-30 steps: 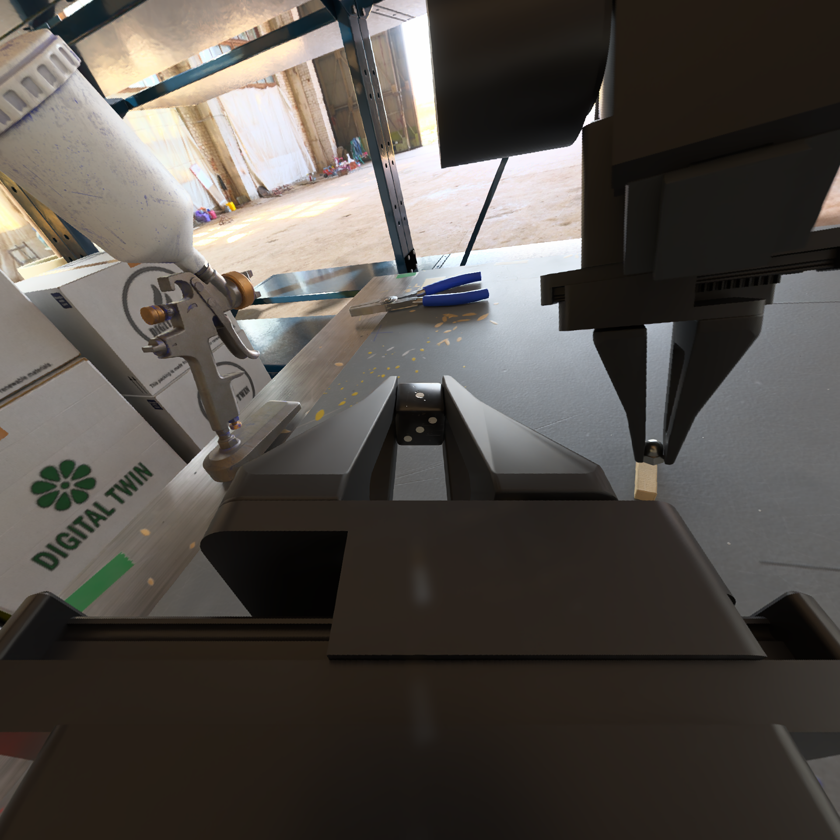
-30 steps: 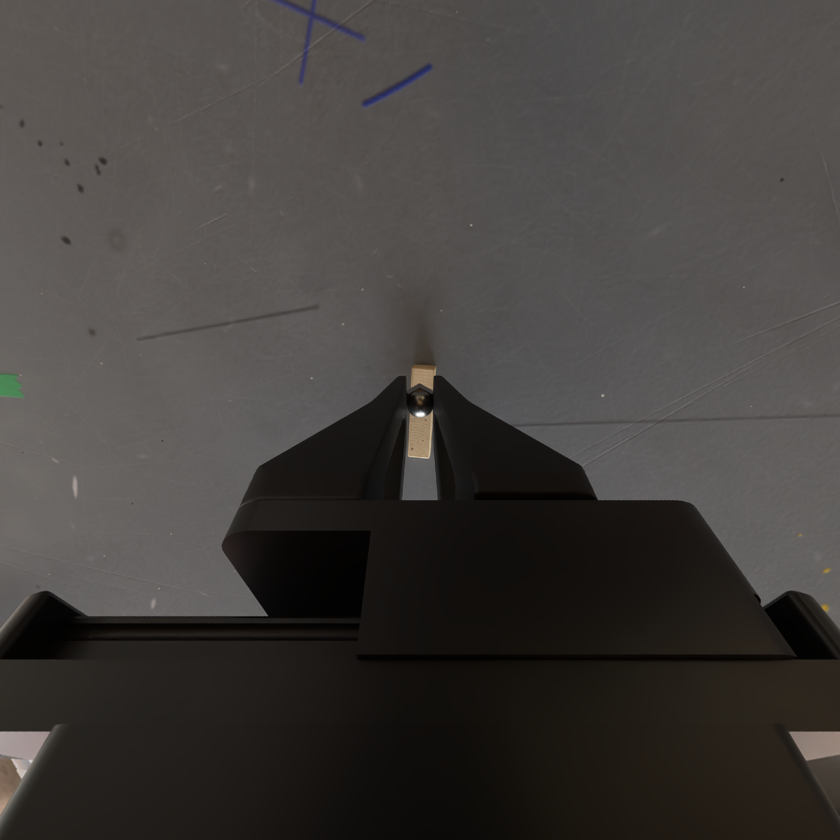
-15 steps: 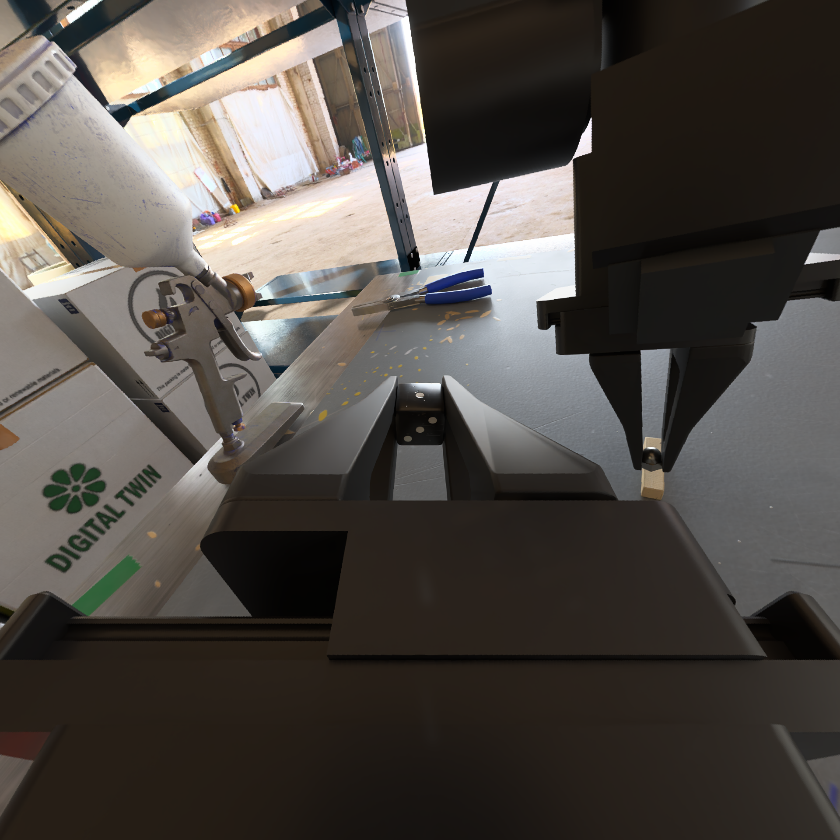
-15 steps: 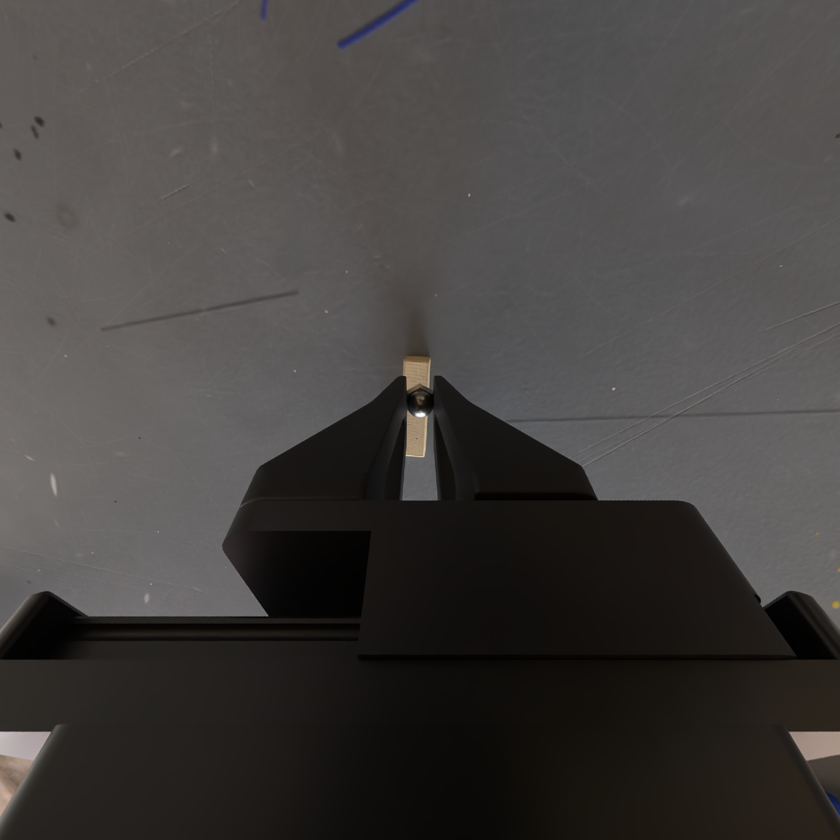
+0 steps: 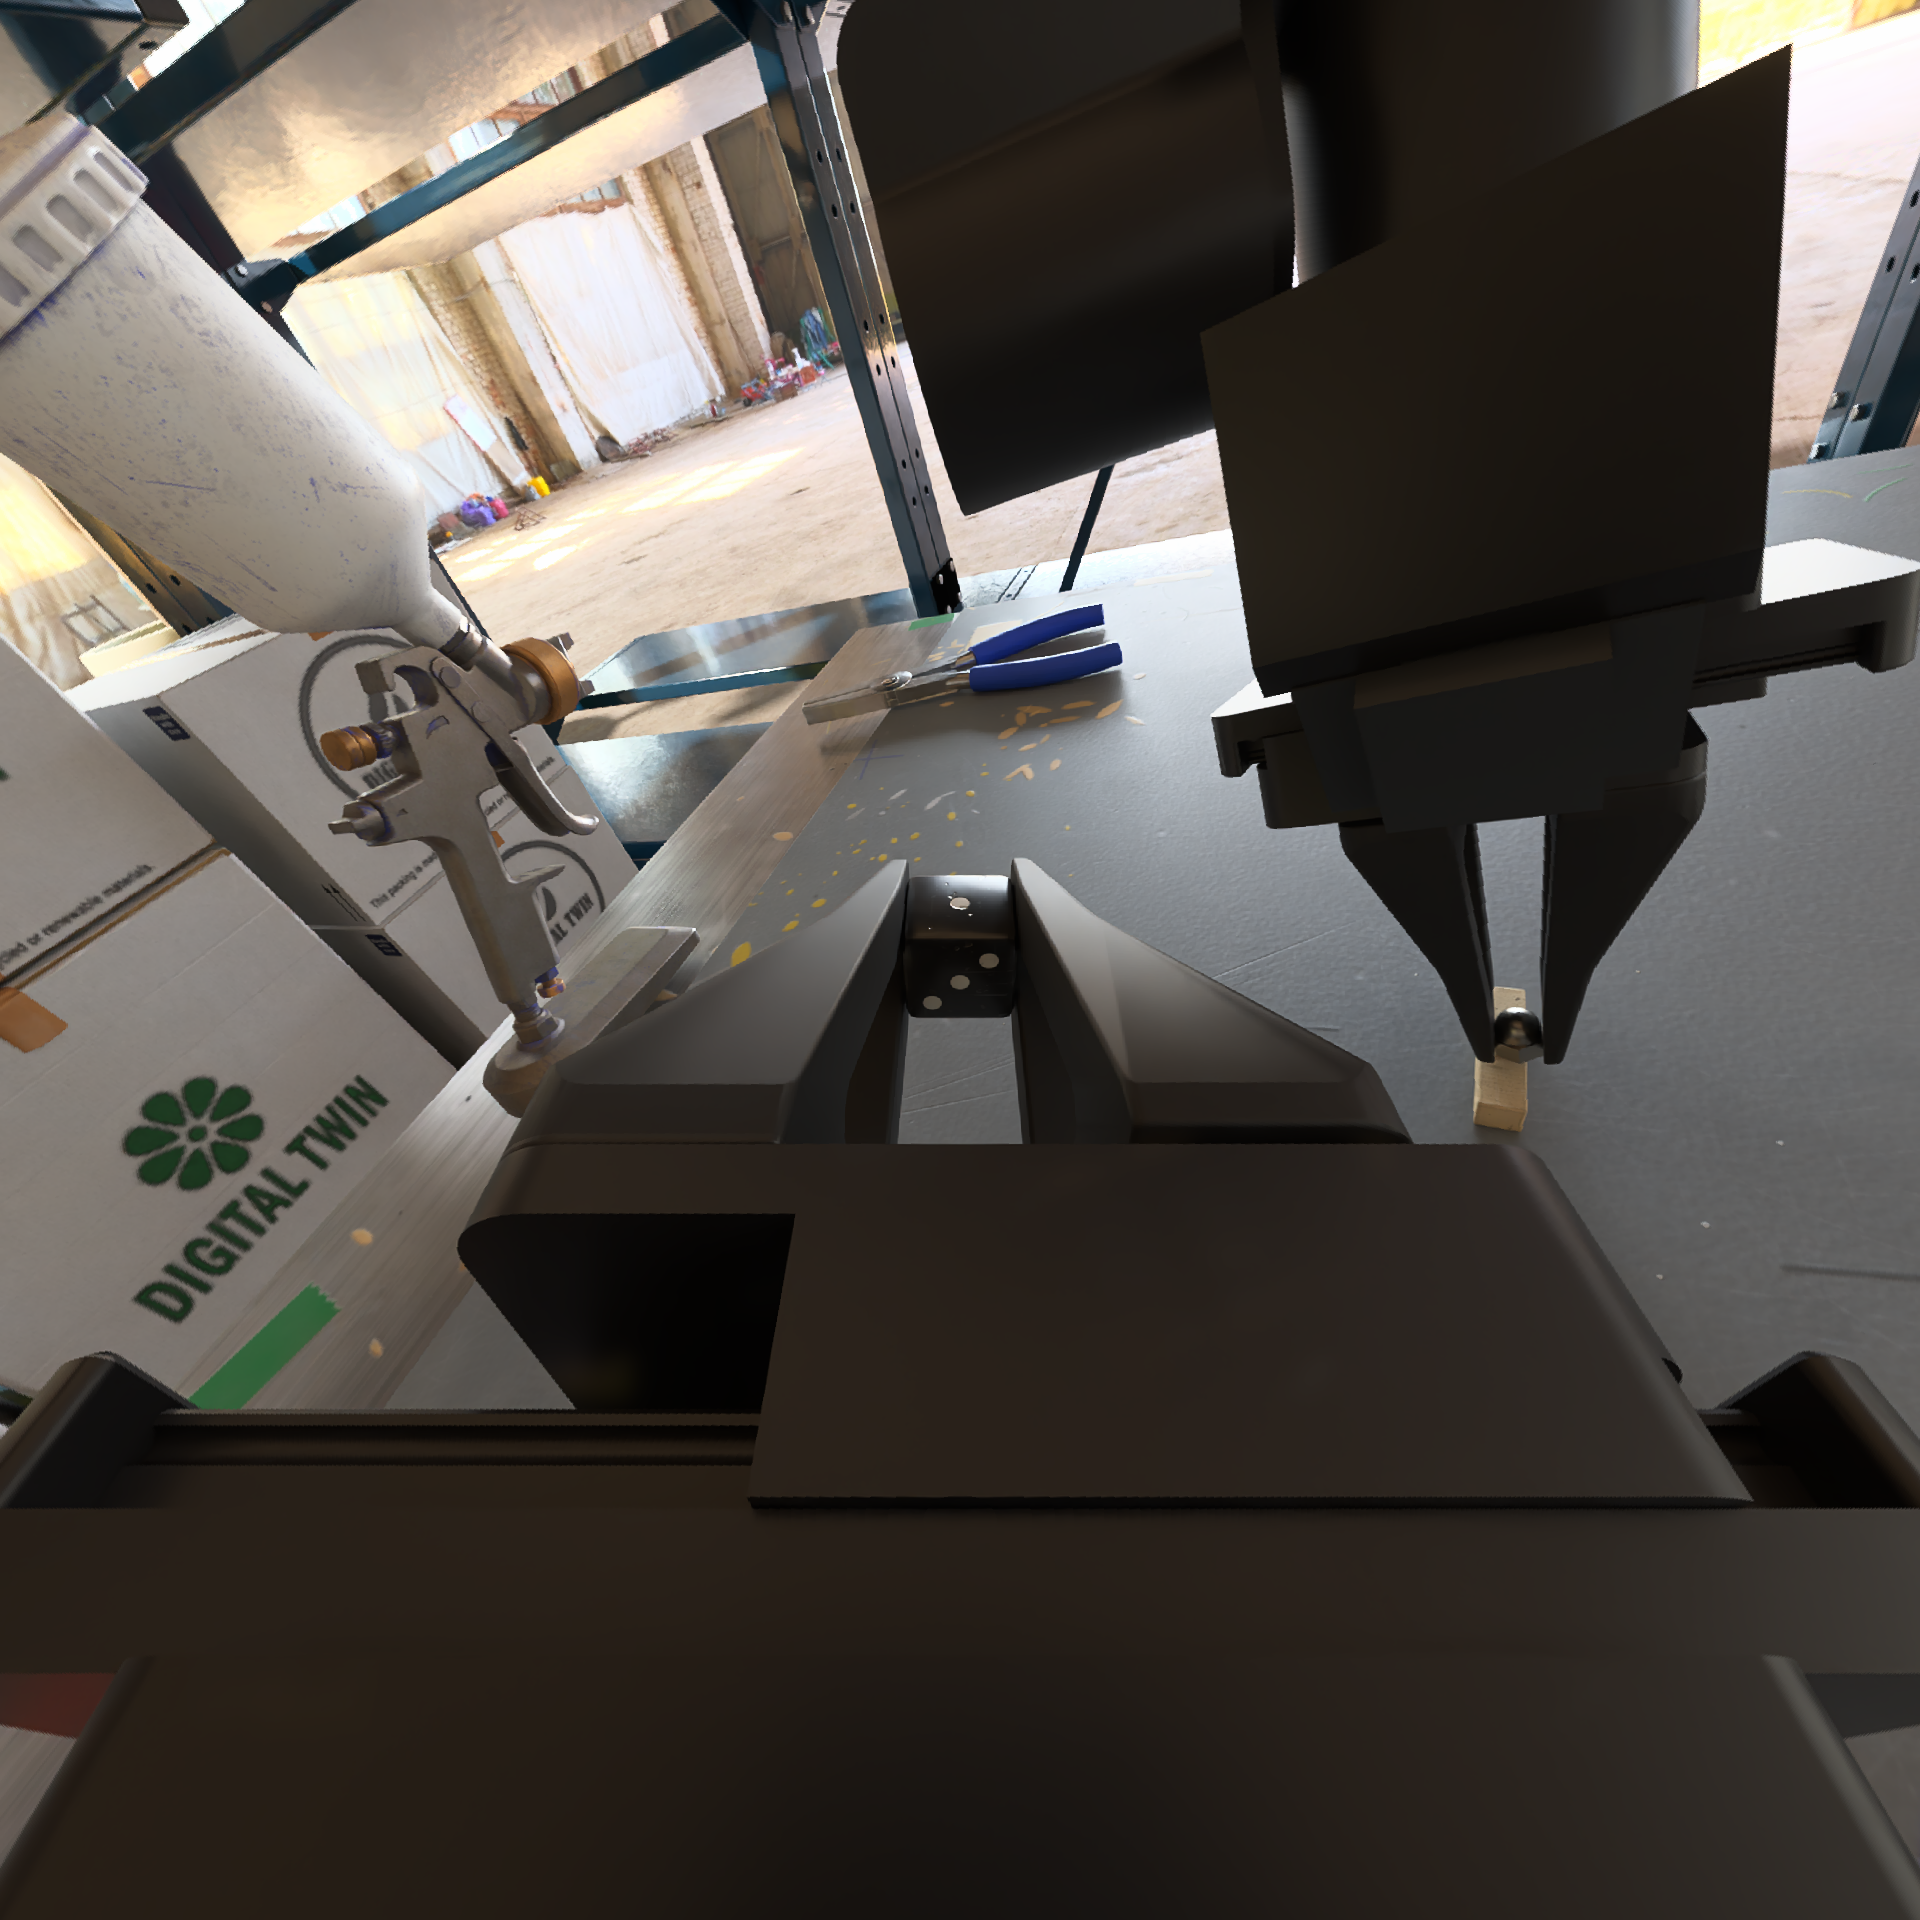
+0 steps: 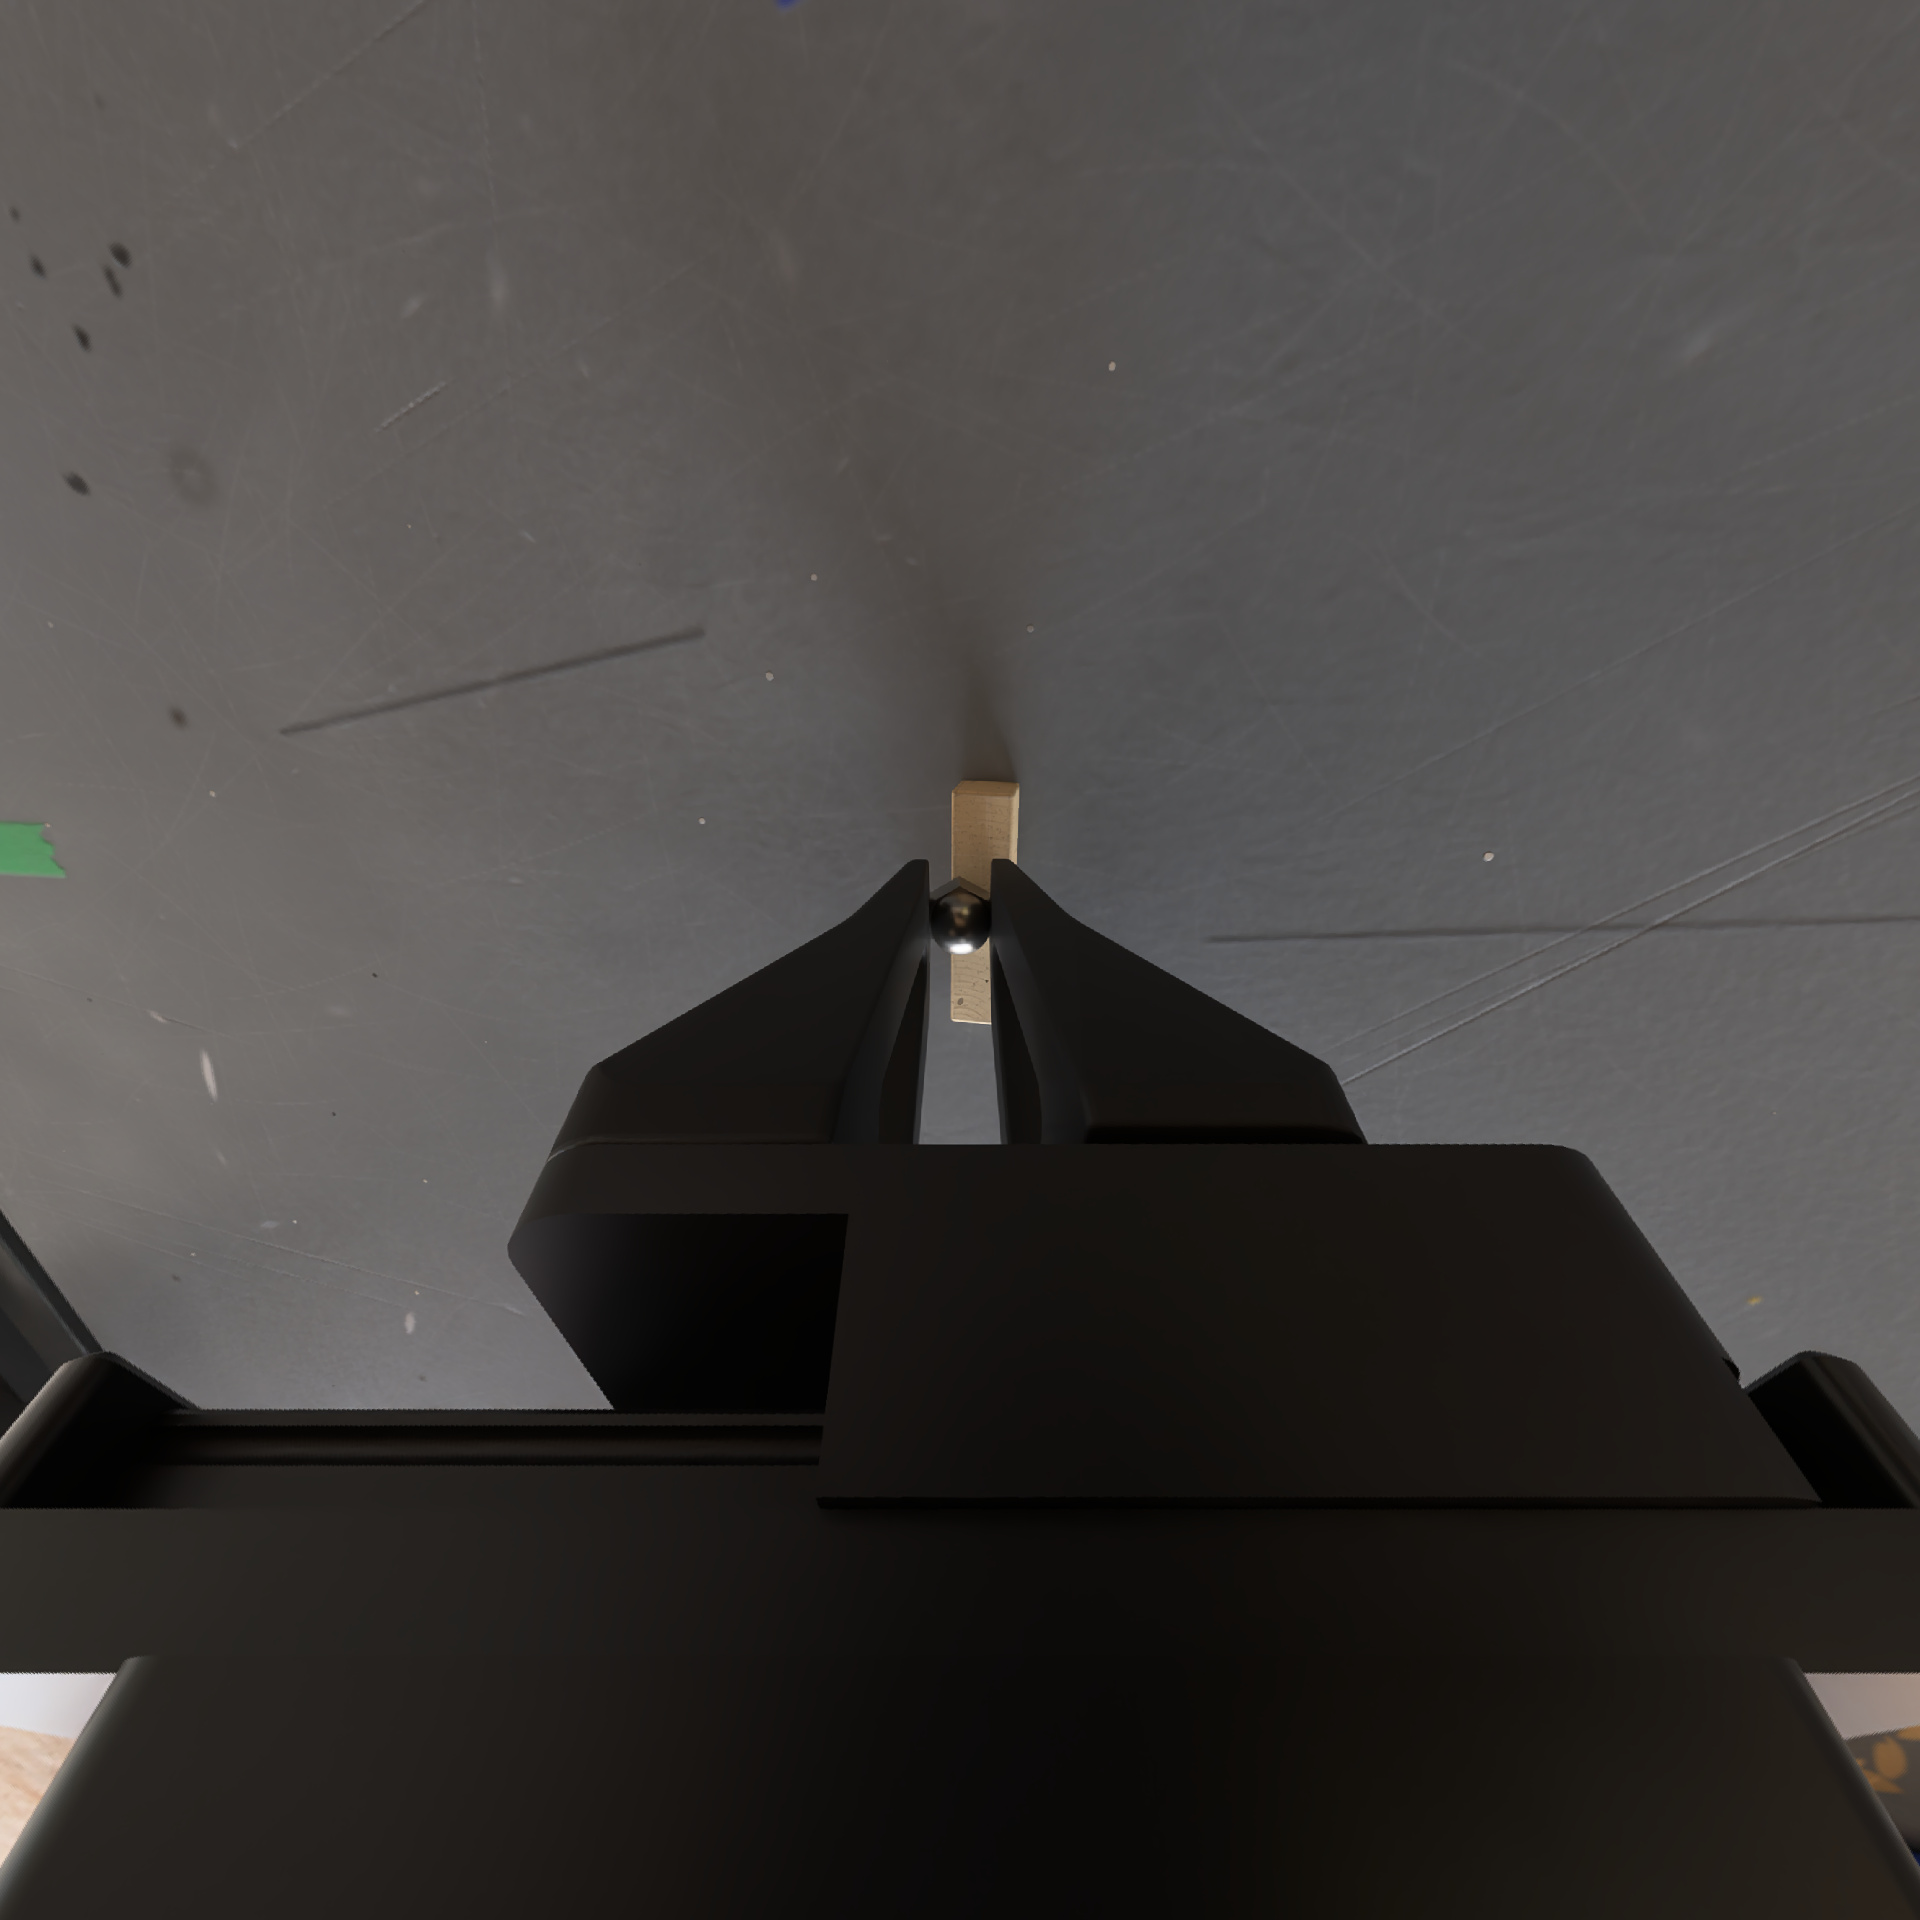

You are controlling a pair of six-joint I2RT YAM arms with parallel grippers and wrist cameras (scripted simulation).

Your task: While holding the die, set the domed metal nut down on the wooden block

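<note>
Pinching the nut (image 6: 958, 923) at its tips, the right gripper (image 6: 960, 906) hangs straight over the block (image 6: 983, 831) on the table (image 6: 1351, 468), so a release should land it there. Nut: small, dark, shiny dome over hex base. Left gripper (image 5: 958, 935) clamps the black die (image 5: 958, 945), parked aside.

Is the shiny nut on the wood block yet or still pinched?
Still pinched: the right gripper fingers press both sides of the domed nut over the wooden block. Touching? Cannot tell.

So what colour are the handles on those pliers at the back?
Bright blue handles on the pliers, clearest in the left wrist view.
</note>
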